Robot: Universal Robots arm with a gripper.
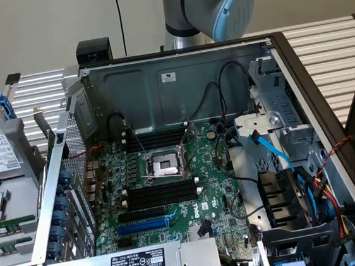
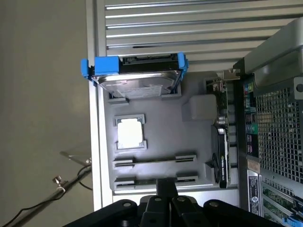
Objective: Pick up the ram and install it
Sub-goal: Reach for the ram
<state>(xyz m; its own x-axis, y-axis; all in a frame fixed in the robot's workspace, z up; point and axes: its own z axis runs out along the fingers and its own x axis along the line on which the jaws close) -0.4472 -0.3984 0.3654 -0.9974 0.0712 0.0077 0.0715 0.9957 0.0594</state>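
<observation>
Open PC case on a slatted worktop. Its motherboard is exposed, w/ black memory slots that look vacant. Beside the case, at the exterior view's left, a grey parts tray carries a hard drive in a blue caddy, a CPU and, on edge in holders, the ram plus a second stick. The ram sits in the tray's end holder, not yet lifted.

It's prob. light, stiff & thin but fragile, and twisting could crack it. Best hold: across the flat faces near mid-length, clear of the contacts.

The arm rises behind the case, wrist aimed down over the tray. Pincer is clenched, tips over the ram's middle. Can't tell if they touch it.
</observation>
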